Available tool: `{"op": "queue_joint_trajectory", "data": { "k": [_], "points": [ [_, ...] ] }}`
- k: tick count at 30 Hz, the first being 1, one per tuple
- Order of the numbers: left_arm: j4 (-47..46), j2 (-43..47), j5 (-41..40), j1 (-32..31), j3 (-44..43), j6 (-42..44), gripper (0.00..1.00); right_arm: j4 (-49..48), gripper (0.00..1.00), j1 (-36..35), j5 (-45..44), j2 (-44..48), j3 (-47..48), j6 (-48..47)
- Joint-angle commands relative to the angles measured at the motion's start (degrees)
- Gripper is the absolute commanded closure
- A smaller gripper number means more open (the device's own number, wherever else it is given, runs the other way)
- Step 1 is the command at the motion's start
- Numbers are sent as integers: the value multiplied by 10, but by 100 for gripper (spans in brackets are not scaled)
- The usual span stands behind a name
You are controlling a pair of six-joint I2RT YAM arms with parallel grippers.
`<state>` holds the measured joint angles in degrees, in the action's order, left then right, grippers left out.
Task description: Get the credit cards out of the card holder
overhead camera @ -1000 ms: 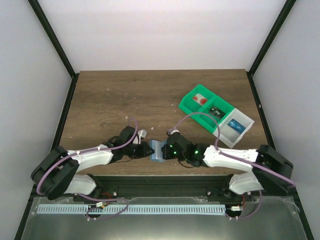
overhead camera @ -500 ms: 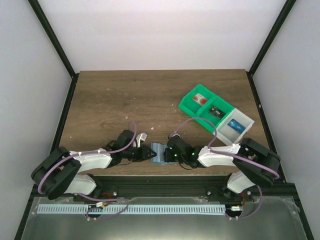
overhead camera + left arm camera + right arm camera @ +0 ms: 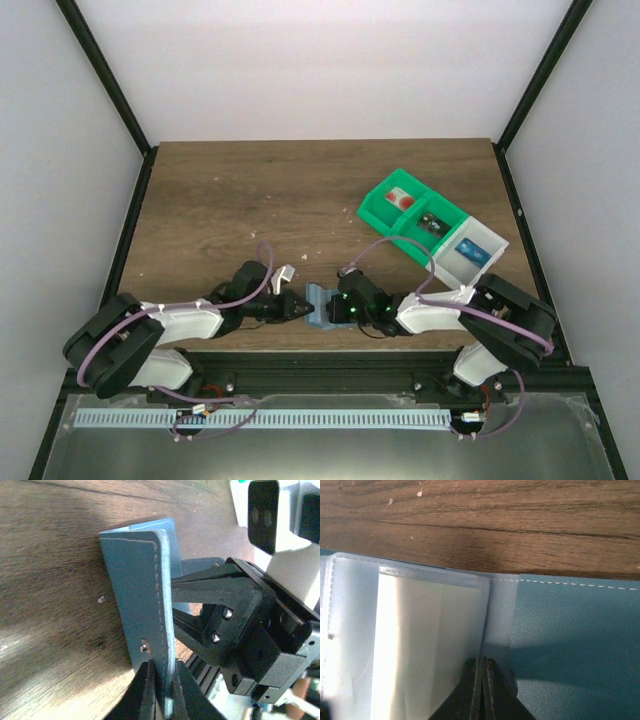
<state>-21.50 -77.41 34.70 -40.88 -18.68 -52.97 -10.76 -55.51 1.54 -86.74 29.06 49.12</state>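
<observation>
Left wrist view shows the left gripper (image 3: 164, 692) clamped on the raised cover edge of the card holder (image 3: 137, 600), which lies open near the table's (image 3: 250, 200) front edge. The right gripper (image 3: 482, 677) has its fingers pressed together, tips on the clear sleeve (image 3: 420, 640) inside.

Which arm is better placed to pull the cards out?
Probably right: the right gripper has shut tips at the clear sleeve inside the card holder; the left gripper pinches its cover edge.
</observation>
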Motion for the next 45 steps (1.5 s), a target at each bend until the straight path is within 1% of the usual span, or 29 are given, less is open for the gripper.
{"op": "queue_joint_trajectory", "data": {
  "k": [1, 4, 5, 6, 7, 8, 13, 15, 19, 24, 28, 30, 31, 32, 36, 41, 45],
  "points": [
    [-43, 7, 9, -2, 13, 1, 99, -18, 99, 7, 9, 3, -14, 7],
    [-66, 0, 14, -2, 19, -3, 100, -35, 99, 9, 18, 6, -24, 9],
    [-77, -2, 17, -2, 22, -6, 99, -41, 99, 9, 22, 6, -26, 9],
    [-86, -2, 18, -2, 25, -9, 90, -48, 99, 10, 26, 6, -29, 9],
    [-93, -1, 19, -2, 27, -11, 85, -53, 99, 10, 29, 6, -32, 10],
    [-98, -1, 19, -2, 29, -11, 82, -57, 100, 11, 31, 6, -35, 12],
    [-108, 5, 17, -2, 34, -11, 81, -68, 100, 11, 37, 7, -40, 14],
    [-110, 8, 17, -2, 35, -10, 84, -72, 100, 11, 39, 7, -41, 14],
    [-111, 6, 12, -2, 37, -6, 100, -83, 99, 12, 42, 9, -45, 14],
    [-119, -4, 13, -2, 40, -3, 100, -100, 99, 12, 51, 12, -52, 12],
    [-74, 2, -5, -2, 30, 18, 100, -73, 85, 12, 51, 37, -47, 11],
    [-38, 15, -21, -2, 22, 32, 100, -54, 78, 12, 48, 71, -50, 9],
    [-21, 23, -29, -2, 17, 40, 100, -43, 71, 12, 44, 100, -50, 8],
    [-4, 31, -36, -2, 12, 48, 100, -33, 66, 12, 42, 120, -50, 5],
    [28, 40, -52, -2, 1, 63, 100, 4, 52, 12, 47, 171, -35, 1],
    [30, 27, -52, -2, -8, 67, 100, 22, 37, 12, 61, 170, -12, 1],
    [29, 13, -53, -2, -10, 68, 100, 49, 35, 12, 49, 154, 6, -2]
  ]
}}
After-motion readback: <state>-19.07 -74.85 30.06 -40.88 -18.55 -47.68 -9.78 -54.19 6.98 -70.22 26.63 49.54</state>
